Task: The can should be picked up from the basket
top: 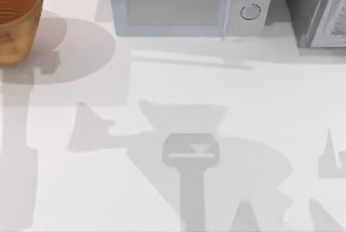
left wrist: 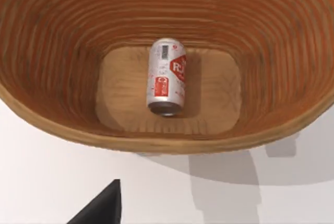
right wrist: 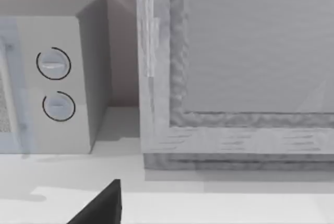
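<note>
The basket (top: pixel 16 21) is a round golden-brown woven bowl at the table's far left back corner. In the left wrist view I look down into its orange ribbed inside (left wrist: pixel 68 25). The can (left wrist: pixel 167 78) lies on its side on the basket's flat floor; it is whitish-silver with red marks, one round end turned toward the camera. A black edge of my left gripper (left wrist: pixel 102 208) shows over the white table just outside the basket's rim, apart from the can. A black edge of my right gripper (right wrist: pixel 102 205) hangs over the table near the back right.
A pale blue-grey microwave (top: pixel 186 2) with two round knobs stands at the back middle, also in the right wrist view (right wrist: pixel 57 78). A grey boxy cabinet (top: pixel 316 7) fills the back right corner (right wrist: pixel 235 67). Arm shadows fall across the white table (top: pixel 173 80).
</note>
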Controlling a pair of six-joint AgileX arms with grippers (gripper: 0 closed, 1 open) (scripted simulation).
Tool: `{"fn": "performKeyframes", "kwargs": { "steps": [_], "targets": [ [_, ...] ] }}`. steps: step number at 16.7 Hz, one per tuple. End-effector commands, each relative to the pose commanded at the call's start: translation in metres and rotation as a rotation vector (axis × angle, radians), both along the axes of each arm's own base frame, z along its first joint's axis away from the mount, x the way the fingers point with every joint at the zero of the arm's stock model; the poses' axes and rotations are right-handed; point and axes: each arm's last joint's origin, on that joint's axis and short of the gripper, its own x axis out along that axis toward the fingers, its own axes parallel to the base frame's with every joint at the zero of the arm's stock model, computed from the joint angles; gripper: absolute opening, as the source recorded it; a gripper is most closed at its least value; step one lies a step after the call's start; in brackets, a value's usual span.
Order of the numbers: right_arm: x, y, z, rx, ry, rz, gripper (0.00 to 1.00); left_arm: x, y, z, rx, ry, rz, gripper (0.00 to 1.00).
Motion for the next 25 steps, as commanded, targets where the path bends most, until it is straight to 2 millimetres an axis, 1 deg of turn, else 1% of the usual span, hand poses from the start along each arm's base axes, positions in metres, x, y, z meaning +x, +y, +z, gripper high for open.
{"fn": "performKeyframes", "kwargs": {
  "steps": [2,5,8,10,12,14,16,22,23,25],
  "targets": [
    [0.0,0.0,0.0,0.0,0.0,0.0,1.0,0.042,0.012,-0.009,-0.012,0.093,-0.007,1.0],
    [0.0,0.0,0.0,0.0,0.0,0.0,1.0,0.099,0.029,-0.037,-0.032,0.223,-0.019,1.0],
    [0.0,0.0,0.0,0.0,0.0,0.0,1.0,0.142,0.042,-0.075,-0.05,0.334,-0.033,1.0],
    [0.0,0.0,0.0,0.0,0.0,0.0,1.0,0.162,0.048,-0.1,-0.061,0.392,-0.042,1.0],
    [0.0,0.0,0.0,0.0,0.0,0.0,1.0,0.176,0.052,-0.121,-0.068,0.437,-0.049,1.0],
    [0.0,0.0,0.0,0.0,0.0,0.0,1.0,0.184,0.054,-0.136,-0.073,0.464,-0.054,1.0],
    [0.0,0.0,0.0,0.0,0.0,0.0,1.0,0.187,0.055,-0.142,-0.075,0.476,-0.057,1.0],
    [0.0,0.0,0.0,0.0,0.0,0.0,1.0,0.188,0.052,-0.143,-0.074,0.475,-0.061,1.0],
    [0.0,0.0,0.0,0.0,0.0,0.0,1.0,0.19,0.053,-0.148,-0.075,0.476,-0.059,1.0],
    [0.0,0.0,0.0,0.0,0.0,0.0,1.0,0.196,0.053,-0.167,-0.076,0.476,-0.056,1.0]
  ]
}}
